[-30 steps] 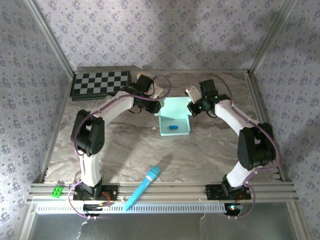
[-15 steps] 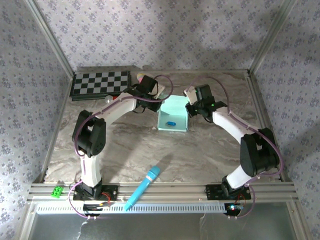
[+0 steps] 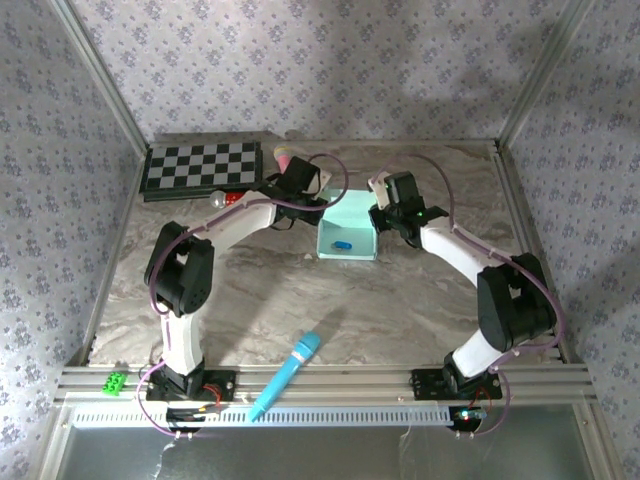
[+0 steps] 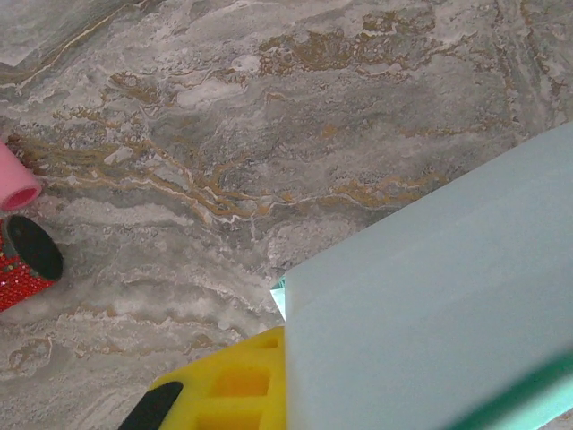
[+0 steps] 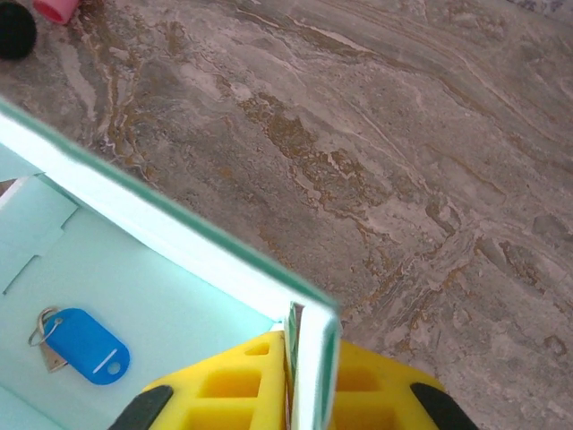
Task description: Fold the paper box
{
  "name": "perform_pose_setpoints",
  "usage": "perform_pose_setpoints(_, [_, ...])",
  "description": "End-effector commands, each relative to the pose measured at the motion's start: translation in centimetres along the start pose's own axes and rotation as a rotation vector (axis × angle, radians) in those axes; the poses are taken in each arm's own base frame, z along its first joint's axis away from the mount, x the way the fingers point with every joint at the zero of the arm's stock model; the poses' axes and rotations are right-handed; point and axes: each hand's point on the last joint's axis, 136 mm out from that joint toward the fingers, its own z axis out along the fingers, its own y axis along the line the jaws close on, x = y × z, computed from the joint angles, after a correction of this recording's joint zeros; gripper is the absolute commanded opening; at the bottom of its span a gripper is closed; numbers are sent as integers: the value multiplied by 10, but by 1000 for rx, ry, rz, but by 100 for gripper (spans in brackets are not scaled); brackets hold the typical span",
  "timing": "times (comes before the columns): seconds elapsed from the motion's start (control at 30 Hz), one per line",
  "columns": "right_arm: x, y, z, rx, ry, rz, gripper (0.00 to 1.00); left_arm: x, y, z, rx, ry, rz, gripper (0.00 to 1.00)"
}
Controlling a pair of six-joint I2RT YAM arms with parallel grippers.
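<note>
Marbled bench [image 3: 300, 300], floral walls behind. R gripper [image 5: 309, 376] is clamped on the paper box [image 3: 348, 240], yellow pads [image 5: 242, 390] either side of its right wall. L gripper [image 3: 316, 203] is at the left wall w/ one pad showing behind card; closed on it. Box lies far-centre between both arms, about equally near each. R wrist cam sees inside, incl. a blue key tag [image 5: 85, 345]; L wrist cam gets the outer face
</note>
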Motion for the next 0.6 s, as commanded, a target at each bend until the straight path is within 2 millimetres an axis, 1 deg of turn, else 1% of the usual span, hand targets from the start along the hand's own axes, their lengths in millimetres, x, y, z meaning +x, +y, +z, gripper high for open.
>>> perform_pose_setpoints(0.0, [10,-3,8,40,45,45,12,-26,-6,-22,0,-105,-27,5])
perform_pose_setpoints(0.17, [10,-3,9,63,43,79,12,-27,-4,-24,-14,-119,-42,2])
perform_pose_setpoints(0.27, [10,-5,10,98,48,93,16,-27,-2,-25,-26,-128,-50,2])
perform_pose_setpoints(0.37, [15,-10,11,144,68,101,17,-28,0,-27,-34,-137,-50,2])
perform_pose_setpoints(0.43, [18,-13,11,163,82,111,16,-28,0,-28,-33,-141,-47,2])
perform_pose_setpoints(0.57, [19,-10,12,147,85,113,9,-27,-1,-28,-34,-136,-42,2])
